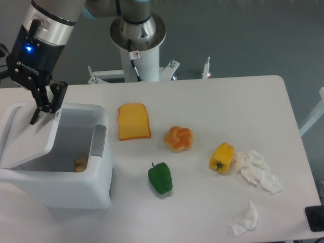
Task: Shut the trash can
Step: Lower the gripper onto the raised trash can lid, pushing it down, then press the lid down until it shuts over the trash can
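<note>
- The trash can (76, 190) looks like smooth white plastic with a soft sheen.
- Tabletop (212, 101): matt white, smooth.
- Green pepper (160, 178) and yellow pepper (221, 156): glossy skins.
- Crumpled tissues (259, 171): soft, wrinkled white paper.
- Gripper (44, 104): matt black jaws.

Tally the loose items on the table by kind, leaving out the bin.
Peppers: 2, green pepper and yellow pepper
Bread items: 2, toast slice and bun
Crumpled tissues: 2, large and small
Total: 6
</note>
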`<action>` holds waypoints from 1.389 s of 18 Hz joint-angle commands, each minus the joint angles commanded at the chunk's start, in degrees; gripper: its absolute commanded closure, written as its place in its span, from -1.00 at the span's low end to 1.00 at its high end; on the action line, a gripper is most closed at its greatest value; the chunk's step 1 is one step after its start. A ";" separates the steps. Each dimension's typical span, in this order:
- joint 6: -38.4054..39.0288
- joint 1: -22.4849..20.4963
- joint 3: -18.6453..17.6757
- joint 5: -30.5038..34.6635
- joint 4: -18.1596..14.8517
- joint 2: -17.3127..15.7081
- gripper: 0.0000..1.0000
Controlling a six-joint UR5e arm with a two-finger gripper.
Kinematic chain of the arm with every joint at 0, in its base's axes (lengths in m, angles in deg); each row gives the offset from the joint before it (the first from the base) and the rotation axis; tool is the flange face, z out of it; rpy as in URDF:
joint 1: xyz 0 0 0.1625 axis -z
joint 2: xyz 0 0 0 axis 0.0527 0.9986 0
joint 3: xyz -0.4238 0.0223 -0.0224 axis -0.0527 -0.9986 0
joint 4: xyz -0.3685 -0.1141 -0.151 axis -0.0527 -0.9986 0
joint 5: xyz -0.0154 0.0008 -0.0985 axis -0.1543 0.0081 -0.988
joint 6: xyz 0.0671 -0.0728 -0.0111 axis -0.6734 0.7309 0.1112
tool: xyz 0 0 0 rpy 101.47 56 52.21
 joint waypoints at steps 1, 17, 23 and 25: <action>-0.44 -0.09 -0.18 0.79 0.00 0.00 -1.00; -6.24 -3.52 -2.37 1.50 -0.09 0.53 -1.00; -7.55 -3.60 -3.60 1.41 0.00 0.79 -1.00; -8.78 -4.04 -4.30 1.41 0.00 0.79 -1.00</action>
